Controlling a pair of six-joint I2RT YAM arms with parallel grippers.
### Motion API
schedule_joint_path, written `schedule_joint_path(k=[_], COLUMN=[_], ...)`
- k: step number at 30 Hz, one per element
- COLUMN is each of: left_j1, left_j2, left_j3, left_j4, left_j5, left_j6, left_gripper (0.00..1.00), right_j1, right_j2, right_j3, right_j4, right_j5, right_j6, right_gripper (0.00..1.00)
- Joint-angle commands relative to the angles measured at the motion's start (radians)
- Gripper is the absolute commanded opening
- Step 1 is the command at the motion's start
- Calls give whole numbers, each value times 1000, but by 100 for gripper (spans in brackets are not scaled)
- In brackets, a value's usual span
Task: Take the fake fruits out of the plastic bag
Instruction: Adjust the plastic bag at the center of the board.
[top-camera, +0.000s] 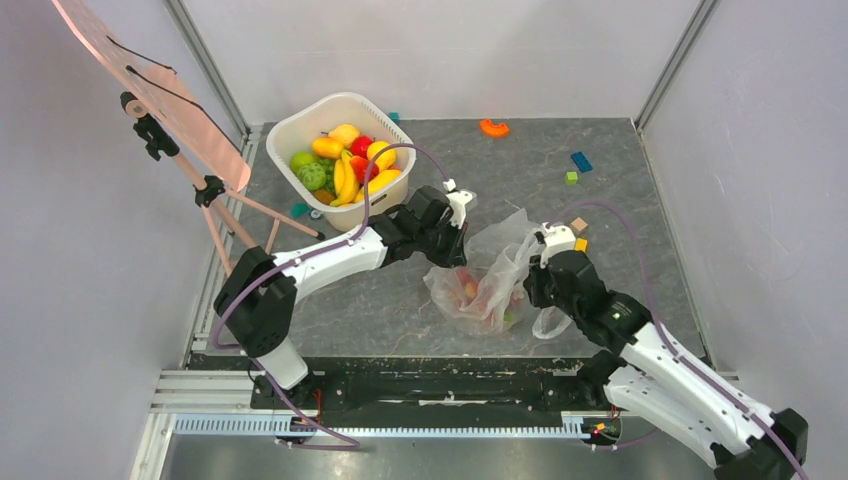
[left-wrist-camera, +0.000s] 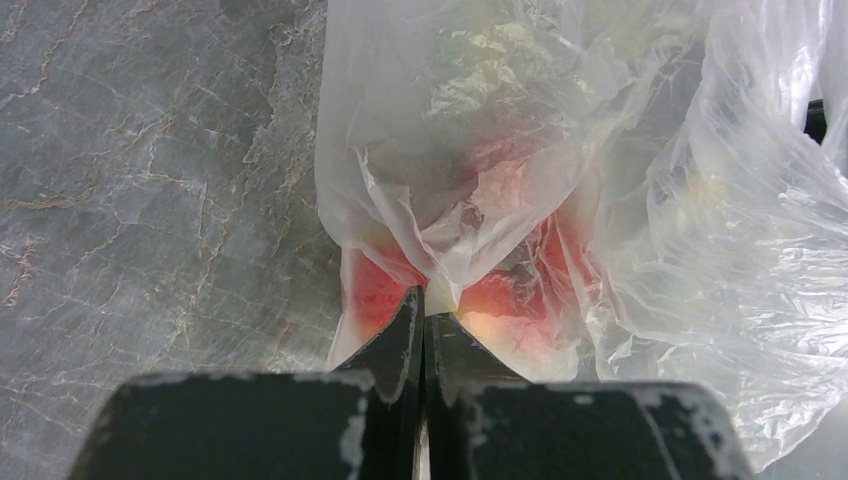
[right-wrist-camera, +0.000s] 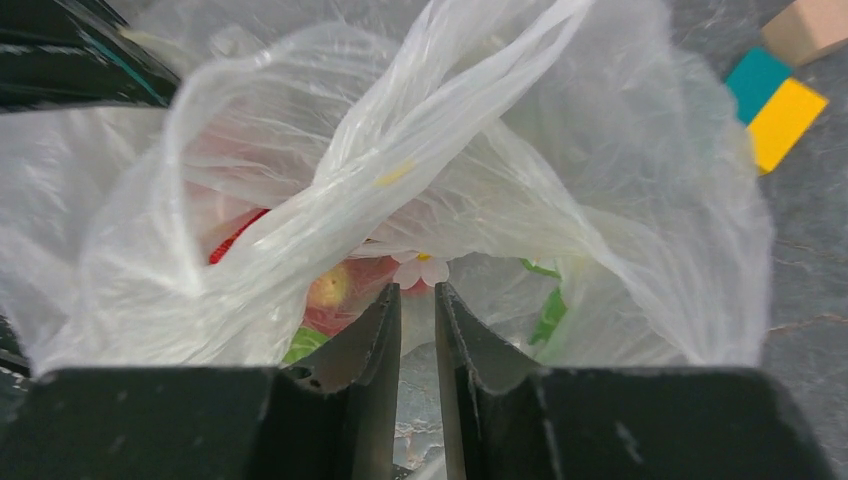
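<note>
The clear crinkly plastic bag (top-camera: 490, 255) lies on the grey table between my two grippers. Red and pink fake fruits (top-camera: 478, 295) show through it, with green leaves. My left gripper (top-camera: 455, 250) is at the bag's left side. In the left wrist view the left gripper (left-wrist-camera: 425, 300) is shut on a fold of the bag (left-wrist-camera: 600, 200), right over a red fruit (left-wrist-camera: 510, 295). My right gripper (top-camera: 530, 285) is at the bag's right side. In the right wrist view the right gripper (right-wrist-camera: 418, 290) has its jaws a narrow gap apart against the bag (right-wrist-camera: 450, 170), facing a red-yellow fruit (right-wrist-camera: 340, 290).
A white tub (top-camera: 290, 130) at the back left holds bananas, green fruit and other fruit. Small blocks lie near the right gripper (top-camera: 580, 236), also in the right wrist view (right-wrist-camera: 785, 115). An orange piece (top-camera: 493, 127) and blue block (top-camera: 581, 161) lie farther back. A stand (top-camera: 200, 190) leans at left.
</note>
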Motion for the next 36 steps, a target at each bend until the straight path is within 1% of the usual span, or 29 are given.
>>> schedule_joint_path(k=[1, 10, 15, 17, 20, 23, 24, 28, 32, 36], left_j1=[0, 0, 0, 1, 0, 2, 4, 46, 119, 141], left_j2=[17, 42, 39, 41, 49, 61, 65, 84, 110, 163], left_j3=[33, 34, 30, 28, 31, 40, 45, 68, 121, 235], left_j4=[38, 54, 55, 57, 64, 60, 57, 58, 67, 56], left_j5=[-15, 0, -3, -5, -6, -34, -49, -108, -96, -50], left_j6=[51, 53, 58, 60, 63, 73, 75, 54, 20, 29], left_gripper=[2, 2, 2, 2, 2, 2, 2, 2, 2, 2], right_j1=[-2, -56, -91, -111, -138, -142, -141, -142, -141, -137], right_j2=[67, 209, 290, 329, 399, 448, 454, 422, 313, 202], right_j3=[-48, -118, -129, -125, -114, -100, -101, -141, -227, -309], right_j4=[166, 413, 547, 596, 639, 624, 612, 543, 483, 484], right_j5=[-25, -11, -33, -82, -217, -341, -372, -400, -399, -473], right_j6=[-9, -48, -91, -113, -160, -206, -215, -208, -143, -52], right_gripper=[21, 22, 28, 31, 34, 33, 31, 25, 23, 22])
